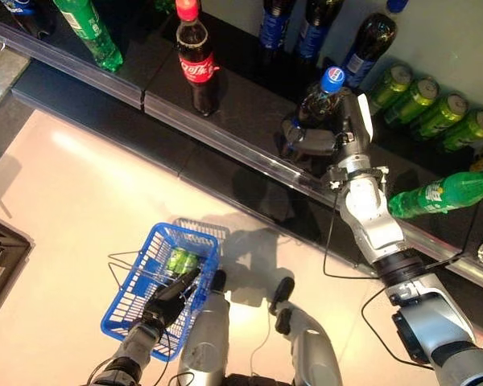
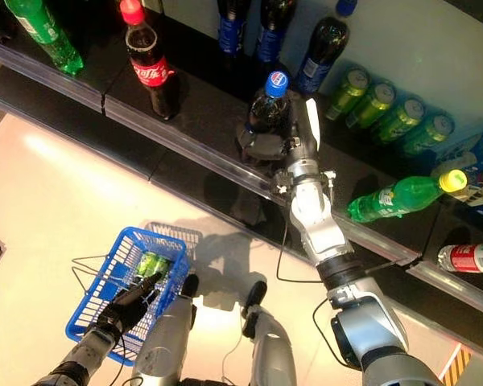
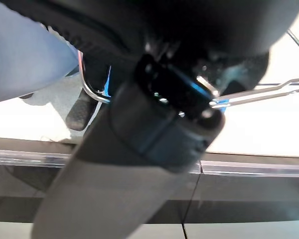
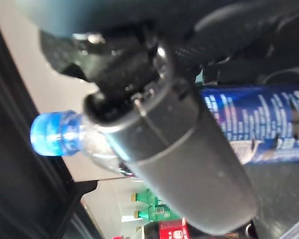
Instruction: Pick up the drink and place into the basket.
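Low at the robot's left, the left hand [image 1: 167, 301] curls its fingers [image 2: 137, 291] round the wire handle of a blue basket [image 1: 122, 299], which hangs over a pale, glossy floor [image 1: 72, 193]; two green cans lie inside the basket at its far end. In the left wrist view the dark hand fills most of the frame, and only thin metal wires and a strip of blue show past it, so the grip itself is hard to make out there. Beyond the floor runs a black shelf [image 1: 249, 121] with a clear plastic lip [image 1: 225, 138] along its front edge. On it, from left to right, stand a green bottle [image 1: 90, 30], tilted and cut off by the frame's top, a cola bottle with a red cap [image 1: 196, 58], two dark bottles with blue labels [image 1: 294, 24] cut off above, and the drink [image 2: 267, 108], a dark bottle with a blue cap. The right hand [image 2: 275, 143] has its fingers open round the drink's body, which is upright on the shelf near the lip. Further right sit a row of green cans [image 1: 431, 106], a green bottle with a yellow cap [image 2: 402, 195] lying on its side, and a bottle with a red label [image 2: 469, 257] partly cut off at the edge.
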You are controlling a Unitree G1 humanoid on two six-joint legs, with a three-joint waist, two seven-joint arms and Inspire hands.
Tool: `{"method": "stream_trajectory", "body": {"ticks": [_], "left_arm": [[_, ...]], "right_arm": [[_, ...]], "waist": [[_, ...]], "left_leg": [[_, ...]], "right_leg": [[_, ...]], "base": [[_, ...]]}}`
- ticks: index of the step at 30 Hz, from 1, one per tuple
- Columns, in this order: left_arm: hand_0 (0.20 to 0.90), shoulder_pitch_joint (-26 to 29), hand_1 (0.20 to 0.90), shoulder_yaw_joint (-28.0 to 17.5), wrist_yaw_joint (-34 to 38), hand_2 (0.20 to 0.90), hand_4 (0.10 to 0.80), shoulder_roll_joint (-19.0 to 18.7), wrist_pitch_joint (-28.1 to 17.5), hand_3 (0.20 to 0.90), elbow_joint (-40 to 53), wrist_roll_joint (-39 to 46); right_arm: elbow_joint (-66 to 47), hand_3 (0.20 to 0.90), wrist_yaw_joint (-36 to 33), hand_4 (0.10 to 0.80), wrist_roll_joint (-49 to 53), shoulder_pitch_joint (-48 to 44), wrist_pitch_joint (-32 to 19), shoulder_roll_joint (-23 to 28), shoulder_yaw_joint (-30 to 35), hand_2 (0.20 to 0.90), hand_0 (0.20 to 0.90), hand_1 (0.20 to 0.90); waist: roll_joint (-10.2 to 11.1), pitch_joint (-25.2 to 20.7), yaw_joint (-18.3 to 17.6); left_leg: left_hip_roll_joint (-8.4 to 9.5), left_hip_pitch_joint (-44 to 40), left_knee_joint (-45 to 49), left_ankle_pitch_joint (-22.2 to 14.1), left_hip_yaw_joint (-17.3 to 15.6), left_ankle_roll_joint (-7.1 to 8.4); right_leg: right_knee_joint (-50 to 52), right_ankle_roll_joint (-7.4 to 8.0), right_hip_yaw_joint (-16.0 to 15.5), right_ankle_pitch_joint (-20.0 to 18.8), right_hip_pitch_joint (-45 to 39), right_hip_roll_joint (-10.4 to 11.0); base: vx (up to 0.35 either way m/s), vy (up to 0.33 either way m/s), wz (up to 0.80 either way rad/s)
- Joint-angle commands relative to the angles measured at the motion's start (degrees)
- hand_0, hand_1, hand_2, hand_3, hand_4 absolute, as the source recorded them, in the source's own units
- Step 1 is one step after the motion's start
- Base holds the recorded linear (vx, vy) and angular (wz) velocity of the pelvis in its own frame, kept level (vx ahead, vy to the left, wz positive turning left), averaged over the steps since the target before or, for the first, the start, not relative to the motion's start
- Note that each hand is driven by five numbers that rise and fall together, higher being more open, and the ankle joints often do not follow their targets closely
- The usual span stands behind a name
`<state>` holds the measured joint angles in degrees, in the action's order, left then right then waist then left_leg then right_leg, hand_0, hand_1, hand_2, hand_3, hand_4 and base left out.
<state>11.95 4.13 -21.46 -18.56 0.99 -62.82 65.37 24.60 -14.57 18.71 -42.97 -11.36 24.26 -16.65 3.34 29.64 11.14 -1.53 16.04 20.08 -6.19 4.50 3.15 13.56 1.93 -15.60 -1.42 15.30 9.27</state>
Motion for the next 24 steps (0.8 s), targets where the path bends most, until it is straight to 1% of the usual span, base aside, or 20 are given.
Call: {"method": "stream_trajectory", "body": {"ticks": [1, 6, 12, 24], "left_arm": [[0.300, -1.1, 0.300, 4.2, -4.1, 0.300, 0.100, 0.8, 0.3, 0.200, 4.6, -1.1], [0.300, -0.8, 0.300, 5.1, -4.3, 0.300, 0.100, 0.9, 0.3, 0.200, 4.6, -1.3], [0.300, -0.4, 0.300, 6.1, -4.5, 0.300, 0.100, 1.5, -0.1, 0.200, 4.7, -1.1], [0.300, 0.4, 0.300, 6.1, -4.4, 0.300, 0.100, 1.8, -0.9, 0.200, 4.6, -0.6]], "right_arm": [[-2.0, 0.200, 1.7, 0.100, 4.2, -7.4, -3.5, 1.2, 2.4, 0.300, 0.300, 0.300], [0.0, 0.200, 3.0, 0.100, 6.5, -8.7, -3.0, 0.0, 2.1, 0.300, 0.300, 0.300], [0.3, 0.200, 2.4, 0.100, 5.4, -9.2, -2.9, -0.9, 1.8, 0.300, 0.300, 0.300], [-1.2, 0.200, 1.7, 0.100, 3.2, -9.8, -3.9, -0.4, 1.9, 0.300, 0.300, 0.300]], "waist": [[-0.8, -3.9, 1.3], [-1.4, -3.8, 1.6], [-2.1, -3.4, 1.4], [-2.5, -2.9, 0.7]], "left_leg": [[0.90, 3.8, -0.8, 4.7, 0.6, -1.61], [1.21, 3.4, -1.3, 4.7, 0.8, -1.72], [1.59, 3.4, -1.7, 4.8, 0.7, -1.91], [1.79, 3.4, -2.0, 4.6, 0.3, -2.38]], "right_leg": [[1.3, 0.83, 0.5, 3.0, -4.6, 1.6], [1.6, 0.81, 0.2, 3.1, -4.4, 1.9], [2.0, 0.77, 0.2, 3.2, -3.7, 2.2], [2.9, 0.88, 0.5, 3.3, -2.5, 2.4]], "base": [[0.000, 0.000, 0.00], [0.005, 0.009, 0.02], [-0.004, 0.020, 0.05], [-0.011, 0.005, 0.00]]}}
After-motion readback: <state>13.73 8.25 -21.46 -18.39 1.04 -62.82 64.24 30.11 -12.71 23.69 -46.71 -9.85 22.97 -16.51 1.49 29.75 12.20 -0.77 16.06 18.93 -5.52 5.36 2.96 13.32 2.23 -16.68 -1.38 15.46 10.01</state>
